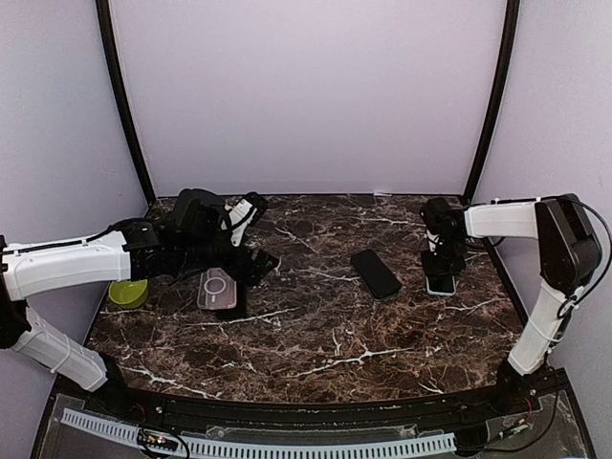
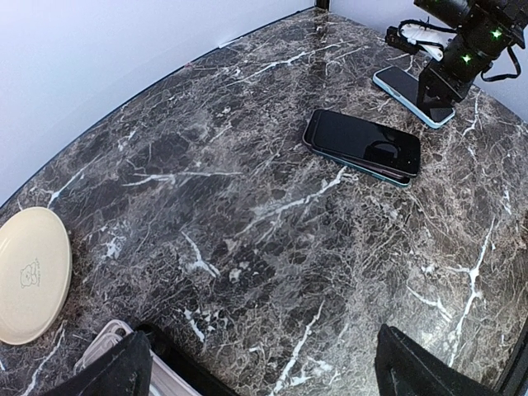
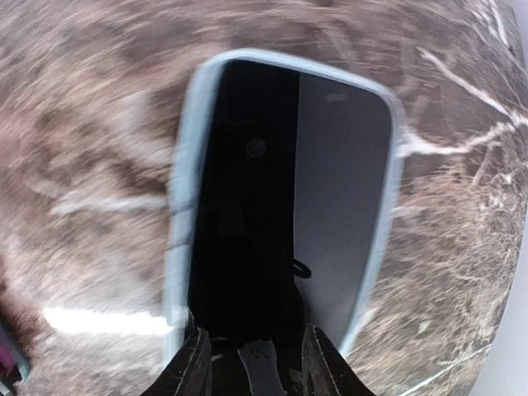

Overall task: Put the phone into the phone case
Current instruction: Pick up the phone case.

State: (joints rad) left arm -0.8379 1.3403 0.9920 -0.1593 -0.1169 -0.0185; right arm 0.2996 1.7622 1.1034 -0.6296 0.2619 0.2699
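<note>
A blue-rimmed phone (image 3: 280, 206) is lying flat on the right of the marble-patterned worktop (image 1: 316, 335), with the right gripper (image 3: 260, 363) sitting low over its near end. Its jaws are opening and are not pinching the phone. The phone case (image 1: 217, 289) is lying well apart on the left, just beside the left gripper (image 2: 264, 371), whose jaws are standing wide apart. A dark phone (image 1: 375, 273) is lying between them. A clean lift probably calls for a square grip across the phone's edges. Plain pale walls are enclosing the dark, white-veined surface.
</note>
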